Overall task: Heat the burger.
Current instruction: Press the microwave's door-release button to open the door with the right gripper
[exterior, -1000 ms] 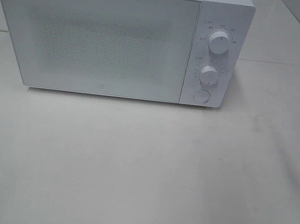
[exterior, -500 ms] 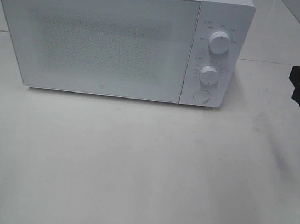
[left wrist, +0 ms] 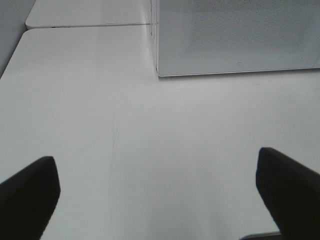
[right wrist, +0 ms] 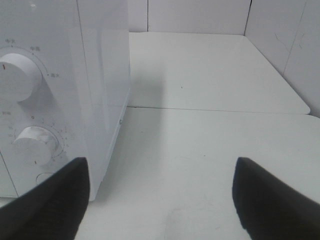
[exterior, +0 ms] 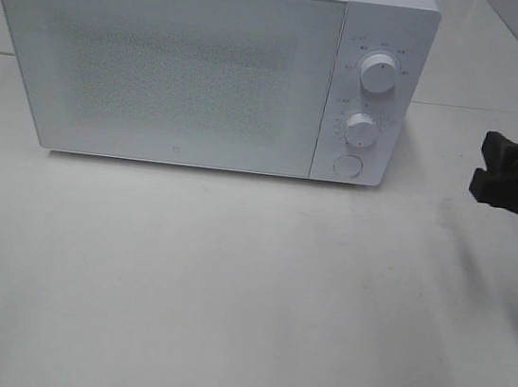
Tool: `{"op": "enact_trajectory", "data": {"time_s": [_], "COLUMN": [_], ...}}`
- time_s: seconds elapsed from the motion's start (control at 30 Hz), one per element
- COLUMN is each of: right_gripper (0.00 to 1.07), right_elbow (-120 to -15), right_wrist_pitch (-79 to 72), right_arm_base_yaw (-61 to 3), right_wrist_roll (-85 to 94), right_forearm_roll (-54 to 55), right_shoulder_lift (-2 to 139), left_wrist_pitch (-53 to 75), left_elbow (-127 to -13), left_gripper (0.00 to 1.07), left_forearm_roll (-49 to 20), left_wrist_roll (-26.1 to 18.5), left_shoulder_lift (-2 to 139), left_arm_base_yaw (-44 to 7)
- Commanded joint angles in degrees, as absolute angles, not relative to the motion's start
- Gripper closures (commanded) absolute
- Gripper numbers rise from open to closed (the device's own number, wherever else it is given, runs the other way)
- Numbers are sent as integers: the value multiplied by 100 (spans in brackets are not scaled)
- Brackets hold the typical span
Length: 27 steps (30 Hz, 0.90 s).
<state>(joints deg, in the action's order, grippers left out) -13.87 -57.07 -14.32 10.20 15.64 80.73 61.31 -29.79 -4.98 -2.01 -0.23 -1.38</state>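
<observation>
Burger: not visible in any view. It wasn't on the visible tabletop [exterior: 228, 285] and neither arm held it. The microwave [exterior: 388, 10] door [exterior: 161, 66] was shut and its speckled window showed nothing, so I couldn't tell if it was inside.

Right fingers [exterior: 517, 194]: apart, empty, hanging right of the microwave at about control-panel height, clear of the casing. Right wrist view looked along the panel: top knob [right wrist: 15, 75], lower knob [right wrist: 35, 145], with the round button [exterior: 347, 165] just below. My read is that the approach was lined up on that panel, since everything that opens or starts the oven sits on that side.

Left fingers [left wrist: 30, 195]: wide apart, empty, low over bare tabletop, well back from the microwave's front left corner. They were out of the high view entirely. Probably parked there to keep the door front clear.

Next move, as a guess:
- If the burger was inside, turn a knob. The spread looked fine for straddling one.
- If it wasn't, press the button to pop the door. Spread fingers are poor for poking, so close them first or use one tip.

Risk: the hinge is likely on the left, so the door could sweep toward the left arm.
</observation>
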Motion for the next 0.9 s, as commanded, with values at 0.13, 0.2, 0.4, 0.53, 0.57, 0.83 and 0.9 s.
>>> {"op": "enact_trajectory", "data": {"time_s": [0.13, 0.2, 0.4, 0.53, 0.57, 0.83, 0.9], "right_gripper": [31, 31, 31, 31, 31, 31, 31], "right_elbow": [-1364, -1364, -1501, -1753, -1753, -2275, -2338], "right_wrist_pitch": [-6520, -6669, -6818, -6807, -6807, -6738, -6738], "right_arm_base_yaw": [-2424, -2704, -3547, -3936, -3936, -4549, -4641], "right_wrist_roll": [1392, 1392, 1392, 1490, 1490, 1604, 1604], "right_forearm_roll": [2630, 2848, 3678, 4068, 4068, 4664, 4738], "right_shoulder_lift": [8783, 8944, 9374, 9637, 9637, 10061, 10130], "left_wrist_pitch": [6113, 6113, 6113, 6113, 6113, 6113, 6113], "left_elbow": [-2962, -2962, -2962, -2962, -2962, -2962, -2962], "left_gripper": [7, 7, 7, 7, 7, 7, 7], "left_forearm_roll": [-527, -527, -527, -527, -527, -527, -527], "left_wrist_roll": [-189, -189, -189, -189, -189, -189, -189], "left_shoulder_lift": [-63, -63, -63, -63, -63, -63, -63], "left_arm_base_yaw": [-120, -120, -120, -120, -120, -120, -120]}}
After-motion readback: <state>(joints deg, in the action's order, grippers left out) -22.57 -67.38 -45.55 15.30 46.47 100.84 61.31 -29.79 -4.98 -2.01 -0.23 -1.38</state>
